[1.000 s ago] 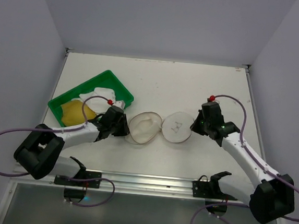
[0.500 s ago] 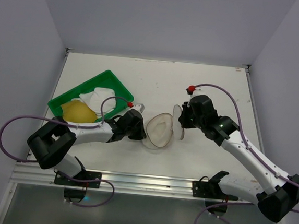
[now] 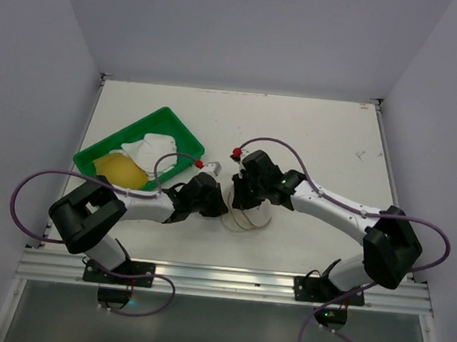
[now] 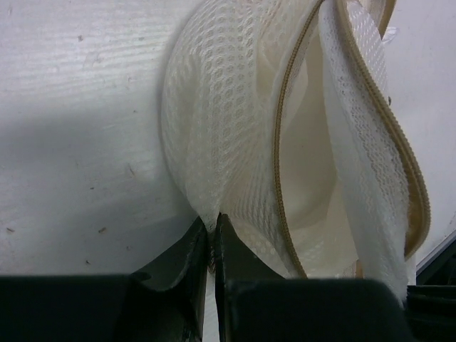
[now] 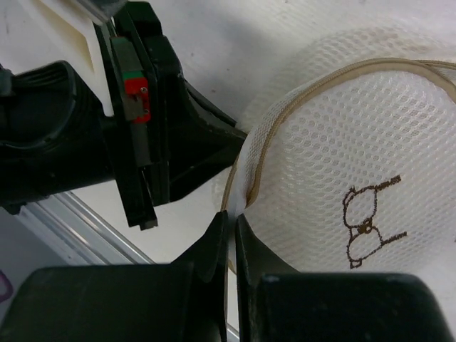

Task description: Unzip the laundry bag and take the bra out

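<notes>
The off-white mesh laundry bag [image 3: 247, 210] lies between my two grippers at the table's middle, its two halves folded close together. My left gripper [image 3: 221, 205] is shut on the mesh of the left half [image 4: 235, 128]; its jaws pinch a fold of the mesh [image 4: 211, 226]. My right gripper [image 3: 241, 196] is shut on the rim by the tan zip [image 5: 233, 217]. The half with the dark bra drawing [image 5: 367, 222] faces the right wrist camera. A smooth cream surface [image 4: 313, 171] shows inside the opening; I cannot tell whether it is the bra.
A green plastic tray [image 3: 168, 114] stands at the left and holds a yellow item [image 3: 120, 169] and a white cloth [image 3: 154, 147]. The left gripper's black body [image 5: 157, 142] sits close to the right gripper. Walls stand on both sides and at the back.
The right gripper has swung left, carrying its bag half with the drawing over against the other half. The left gripper has shifted right with its half. The two grippers now almost meet.
</notes>
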`<state>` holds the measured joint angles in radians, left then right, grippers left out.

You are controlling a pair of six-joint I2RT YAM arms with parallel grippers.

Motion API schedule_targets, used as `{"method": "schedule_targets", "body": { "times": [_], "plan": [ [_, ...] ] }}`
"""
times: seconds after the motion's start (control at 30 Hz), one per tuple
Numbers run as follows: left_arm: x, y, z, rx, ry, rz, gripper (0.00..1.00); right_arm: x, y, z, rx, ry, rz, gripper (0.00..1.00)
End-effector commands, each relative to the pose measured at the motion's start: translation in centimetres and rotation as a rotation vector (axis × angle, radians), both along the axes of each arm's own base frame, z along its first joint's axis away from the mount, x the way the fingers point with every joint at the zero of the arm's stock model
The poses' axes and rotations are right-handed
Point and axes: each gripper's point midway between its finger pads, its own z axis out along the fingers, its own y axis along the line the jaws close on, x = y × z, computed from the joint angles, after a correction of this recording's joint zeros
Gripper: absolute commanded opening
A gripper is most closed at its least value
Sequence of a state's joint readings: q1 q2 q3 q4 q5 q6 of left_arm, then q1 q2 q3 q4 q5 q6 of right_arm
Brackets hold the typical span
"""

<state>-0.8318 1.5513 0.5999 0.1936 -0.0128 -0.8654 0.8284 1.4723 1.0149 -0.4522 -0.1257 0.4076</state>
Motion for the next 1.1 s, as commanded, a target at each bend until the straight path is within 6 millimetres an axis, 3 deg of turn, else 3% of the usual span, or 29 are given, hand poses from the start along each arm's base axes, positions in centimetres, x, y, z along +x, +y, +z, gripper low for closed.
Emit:
{"method": "schedule_targets", "body": {
  "times": [0.0,0.13,0.37,0.6,0.63,0.73,0.9,1.0,1.03,1.07],
  "plan": [
    [0.1,-0.7,0.2,-0.091,-0.017,0.027,0.09,0.6,3.3,1.8,0.145,0.0,0.034,0.0],
    [-1.2,-0.6,-0.7,-0.1,0.029,0.012,0.09,1.5,4.5,1.6,0.202,-0.009,-0.015,0.0],
    [-2.0,-0.1,-1.3,-0.104,0.057,0.034,0.09,4.4,3.0,-0.7,0.121,-0.047,-0.198,0.01],
    [-2.0,1.3,-1.4,-0.074,0.062,0.096,0.22,2.9,1.9,-4.5,0.058,0.099,-0.261,0.21],
    [-2.1,1.6,-1.4,-0.07,0.066,0.108,0.28,2.7,1.9,-4.1,0.071,0.097,-0.257,0.25],
    [-2.2,2.3,-1.0,-0.065,0.06,0.139,0.33,2.0,2.1,-2.6,0.117,0.097,-0.231,0.33],
    [-1.6,5.0,-0.4,0.033,0.032,0.23,0.4,1.8,3.1,4.0,0.223,0.05,-0.171,0.55],
    [-0.9,6.1,1.4,0.054,-0.008,0.268,0.5,2.3,2.9,7.3,0.262,-0.021,-0.163,0.65],
    [-0.3,6.2,3.0,0.05,-0.042,0.269,0.57,2.7,2.5,8.0,0.264,-0.044,-0.173,0.68],
    [-0.2,7.3,3.4,0.096,-0.056,0.292,0.62,3.9,1.6,8.8,0.26,-0.084,-0.214,0.71]
  ]
}}
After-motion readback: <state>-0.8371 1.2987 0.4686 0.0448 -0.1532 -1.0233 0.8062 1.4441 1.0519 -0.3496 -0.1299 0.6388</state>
